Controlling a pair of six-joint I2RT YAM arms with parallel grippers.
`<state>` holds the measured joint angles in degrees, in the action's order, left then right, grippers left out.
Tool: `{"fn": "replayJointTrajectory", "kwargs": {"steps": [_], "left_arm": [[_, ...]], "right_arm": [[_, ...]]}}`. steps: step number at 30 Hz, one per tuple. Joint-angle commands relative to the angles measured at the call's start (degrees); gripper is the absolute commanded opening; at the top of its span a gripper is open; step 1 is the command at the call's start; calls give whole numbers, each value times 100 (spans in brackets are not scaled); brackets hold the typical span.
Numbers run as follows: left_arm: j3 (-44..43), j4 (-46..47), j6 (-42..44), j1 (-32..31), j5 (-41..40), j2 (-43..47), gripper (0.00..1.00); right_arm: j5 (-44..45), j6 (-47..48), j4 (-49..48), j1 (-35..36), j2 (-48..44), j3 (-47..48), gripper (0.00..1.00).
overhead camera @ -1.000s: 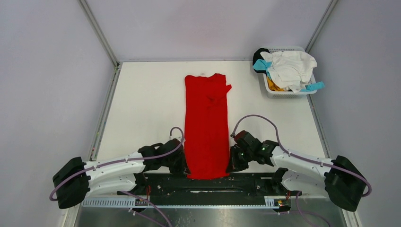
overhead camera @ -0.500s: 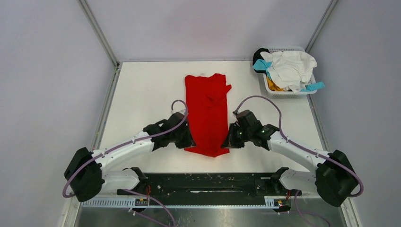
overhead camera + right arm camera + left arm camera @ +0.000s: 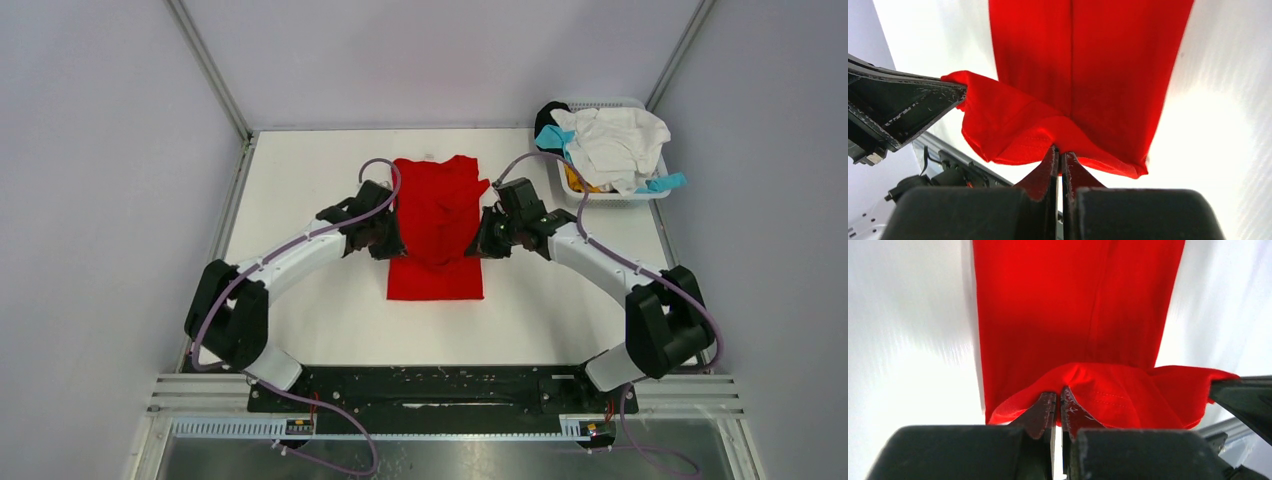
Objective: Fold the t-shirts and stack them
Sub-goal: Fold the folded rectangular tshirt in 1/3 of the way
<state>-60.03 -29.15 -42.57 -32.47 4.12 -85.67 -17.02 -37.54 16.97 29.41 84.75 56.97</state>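
The red t-shirt [image 3: 437, 230] lies in the middle of the white table, folded into a long strip, its near part doubled back over itself. My left gripper [image 3: 388, 236] is shut on the hem at the strip's left edge; in the left wrist view [image 3: 1060, 390] the red cloth [image 3: 1073, 310] bunches over the tips. My right gripper [image 3: 483, 238] is shut on the hem at the right edge, and it shows in the right wrist view [image 3: 1058, 151] under the red cloth [image 3: 1083, 60]. Both hold the hem lifted above the lower layer. White, teal, orange and black shirts [image 3: 612, 140] are piled in the basket.
A white lattice basket [image 3: 598, 198] stands at the table's back right corner, just beyond my right arm. The black base rail [image 3: 440, 385] runs along the near edge. Grey walls enclose the table on three sides.
Both grippers have carried the shirt's near hem away from the table's near edge toward the collar, doubling the strip over. The arms have stretched out with it.
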Motion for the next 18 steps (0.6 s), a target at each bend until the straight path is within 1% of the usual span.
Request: {"fn": "replayJointTrajectory", "kwargs": {"steps": [1, 4, 11, 14, 16, 18], "left_arm": [[-696, -42, 405, 232, 67, -534, 0], [-1060, -90, 437, 428, 89, -918, 0], [-1719, -235, 559, 669, 153, -1697, 0], [-1895, -239, 599, 760, 190, -1928, 4], [-2017, -246, 641, 808, 227, -2079, 9], [-2134, -241, 653, 841, 234, -2206, 11]], "right_arm": [[223, 321, 153, -261, 333, 487, 0], [193, 443, 140, -374, 663, 769, 0], [148, 480, 87, -619, 1420, 1343, 0], [112, 497, 59, -700, 1701, 1555, 1], [52, 494, 45, -733, 1870, 1668, 3], [-6, 493, 23, -773, 2048, 1759, 6]]}}
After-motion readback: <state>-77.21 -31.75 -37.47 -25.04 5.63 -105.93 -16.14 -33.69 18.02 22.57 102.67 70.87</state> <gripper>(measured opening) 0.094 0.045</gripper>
